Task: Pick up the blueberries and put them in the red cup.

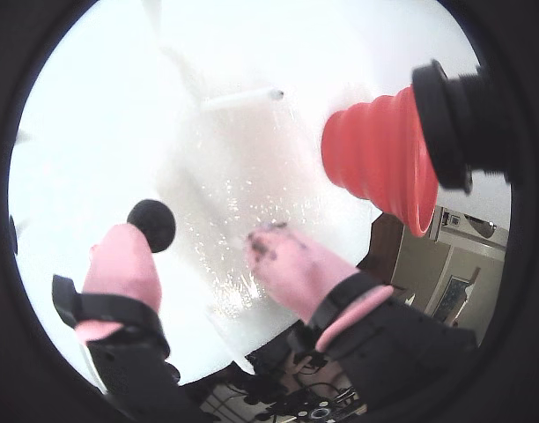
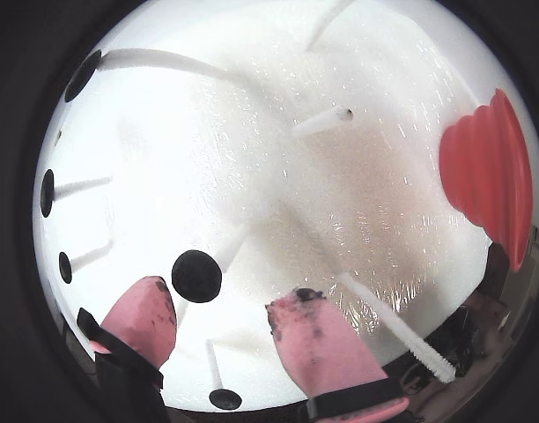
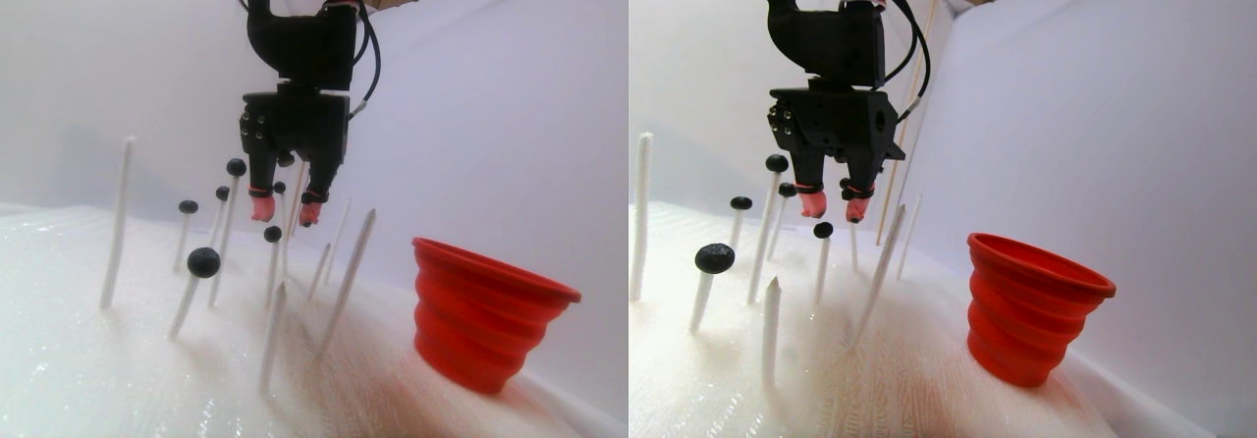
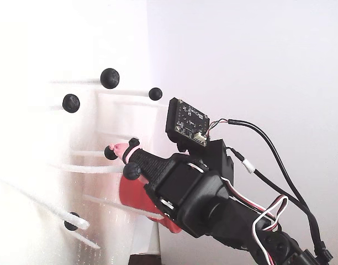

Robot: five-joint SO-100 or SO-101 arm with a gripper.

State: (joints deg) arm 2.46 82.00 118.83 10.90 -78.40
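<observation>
Gripper (image 3: 285, 212) jaws apart, nothing between them, pink tips (image 2: 315, 339) pointing down among the white sticks (image 3: 116, 224) near the back of the white worktop (image 3: 79, 379). In a wrist view one blueberry (image 1: 151, 224) sits right at the end of the left pink tip, looks touching or just beside it, not clamped; in the other wrist view the same berry (image 2: 196, 275) is just inside that tip, with open gap to the right tip. Stereo pair shows that berry on its stick just below the tips. Other blueberries (image 3: 203, 261) sit on stick tops left of the gripper, at mixed heights; several sticks are bare. Red cup (image 3: 483, 312) stands upright on the worktop toward the right edge in the stereo pair, well apart from the gripper, mouth open upward; can't see inside it from here. In the wrist views the cup (image 2: 488, 176) is at the far right. In the fixed view the arm (image 4: 213, 204) covers most of the cup; five or so berries (image 4: 109, 78) show around it on sticks.
</observation>
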